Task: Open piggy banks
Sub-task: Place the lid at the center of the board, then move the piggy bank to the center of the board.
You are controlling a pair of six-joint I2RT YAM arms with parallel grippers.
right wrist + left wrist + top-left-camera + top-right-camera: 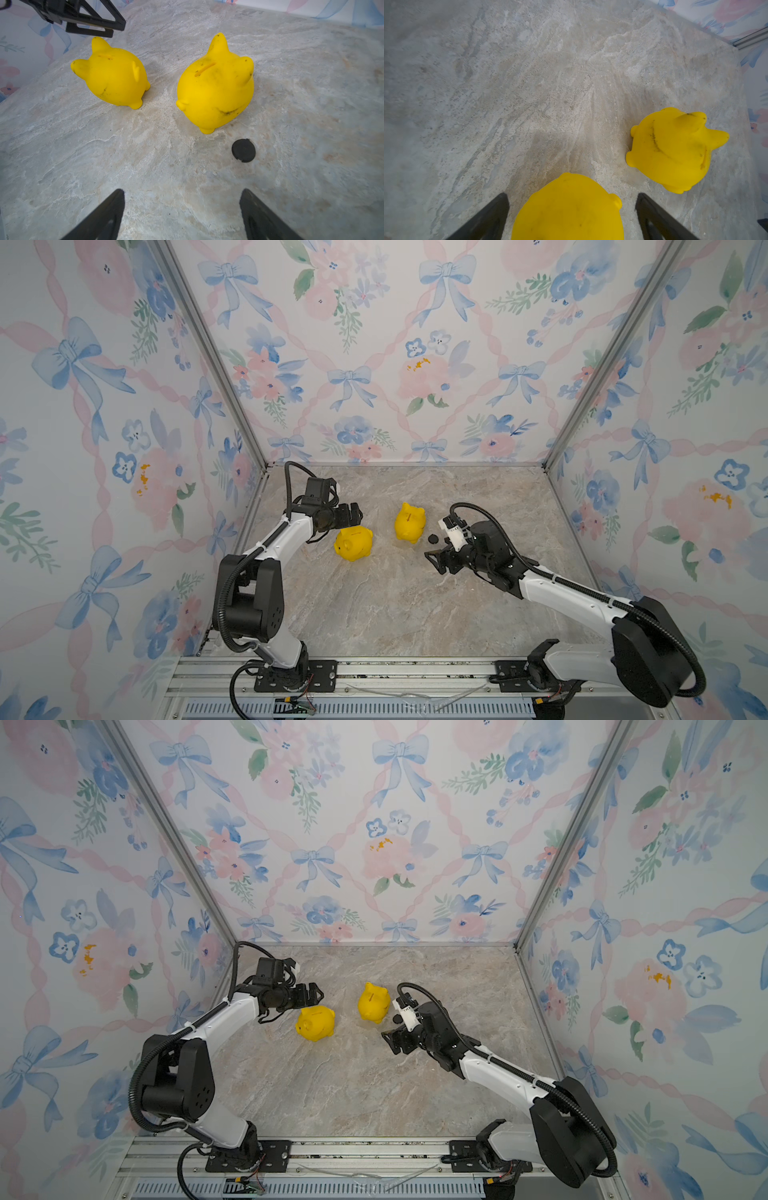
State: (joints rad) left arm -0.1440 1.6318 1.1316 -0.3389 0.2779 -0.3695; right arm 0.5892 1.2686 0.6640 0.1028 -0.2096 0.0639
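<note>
piggy banks point(353, 544) upright, bellies hidden, black plug point(243, 150) loose, left fingers point(492, 216), right fingers point(99, 216) spread empty

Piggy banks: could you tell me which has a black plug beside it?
The piggy bank nearer the right gripper; the black plug lies beside it, not the other pig.

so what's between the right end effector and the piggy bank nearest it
A black round plug lies flat there, nearer the piggy bank but not touching it; clearest in the right wrist view.

two yellow rounded plastic piggy banks point(116, 79) point(216, 89): matt, dark-scuffed | small black round plug point(243, 150): matt | beige stone-pattern tabletop point(311, 104): smooth, low sheen
</note>
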